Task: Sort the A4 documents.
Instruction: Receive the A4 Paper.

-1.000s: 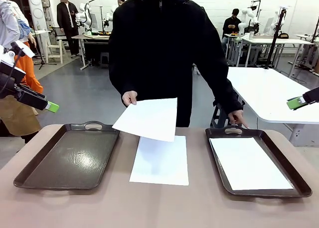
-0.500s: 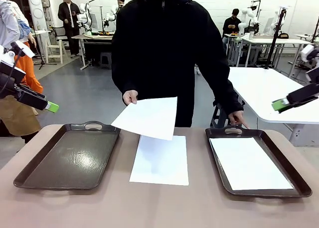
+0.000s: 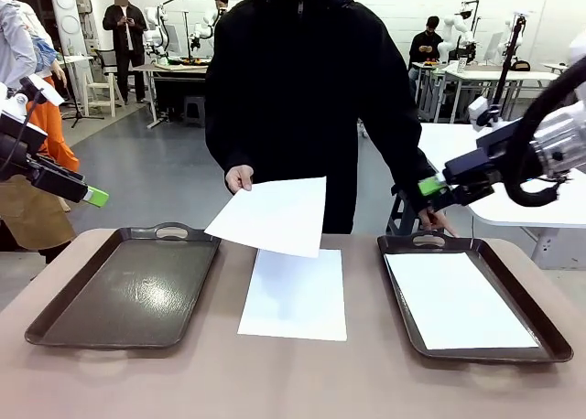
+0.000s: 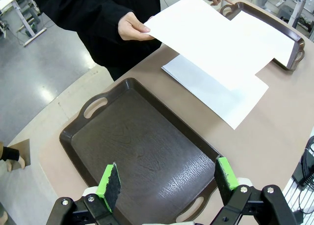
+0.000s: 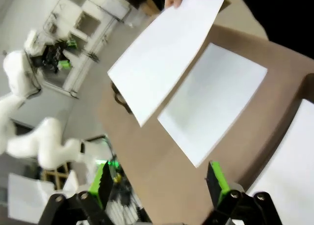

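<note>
Front view, sheet (image 3: 273, 216) left of right pincer (image 3: 432, 188)

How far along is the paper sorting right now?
Done: the first sheet lies in the right tray. In hand: the person's hand holds the second sheet above the table; right gripper and left gripper are open, holding nothing. Left: that one and the third sheet, lying between the trays; the left tray is bare.

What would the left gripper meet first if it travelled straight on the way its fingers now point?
Most likely the empty dark tray on the robot's left: the left gripper, fingers open, aims at its floor. Nothing lies between, though depth is hard to judge.
</note>
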Controlling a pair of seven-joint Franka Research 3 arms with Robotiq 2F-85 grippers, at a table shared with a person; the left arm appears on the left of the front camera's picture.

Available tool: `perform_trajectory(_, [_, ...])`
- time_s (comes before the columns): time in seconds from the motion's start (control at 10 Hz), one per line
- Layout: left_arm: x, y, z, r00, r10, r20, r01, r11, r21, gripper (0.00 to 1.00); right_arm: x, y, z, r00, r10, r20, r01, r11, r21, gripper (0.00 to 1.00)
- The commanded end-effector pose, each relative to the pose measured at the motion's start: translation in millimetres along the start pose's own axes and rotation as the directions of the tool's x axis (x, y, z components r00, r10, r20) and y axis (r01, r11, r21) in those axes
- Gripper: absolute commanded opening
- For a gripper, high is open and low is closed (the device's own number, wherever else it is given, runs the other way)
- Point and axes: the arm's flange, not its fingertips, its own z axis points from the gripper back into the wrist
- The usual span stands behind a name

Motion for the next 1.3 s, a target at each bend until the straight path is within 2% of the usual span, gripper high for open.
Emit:
perform_trajectory(0.0, [-1.1, 1.4, -0.5, 1.000, 0.002, 0.003, -0.002, 1.000, -0.002, 1.00, 18.7, -26.3, -39.2, 0.987, -0.146, 0.069, 0.142, 0.988, 0.052, 1.00])
perform_trajectory(0.4, [-1.1, 1.4, -0.5, 1.000, 0.002, 0.003, -0.002, 1.000, -0.002, 1.00, 39.8, -56.5, -114.9, 0.951, -0.307, 0.027, 0.300, 0.942, 0.147, 1.00])
perform_trajectory(0.6, [-1.1, 1.4, -0.5, 1.000, 0.002, 0.003, -0.002, 1.000, -0.002, 1.00, 46.9, -68.5, -136.0, 0.929, -0.369, 0.036, 0.358, 0.917, 0.175, 1.00])
perform_trajectory(1.2, [-1.1, 1.4, -0.5, 1.000, 0.002, 0.003, -0.002, 1.000, -0.002, 1.00, 51.4, -51.1, -195.8, 0.900, -0.433, 0.055, 0.414, 0.886, 0.209, 1.00])
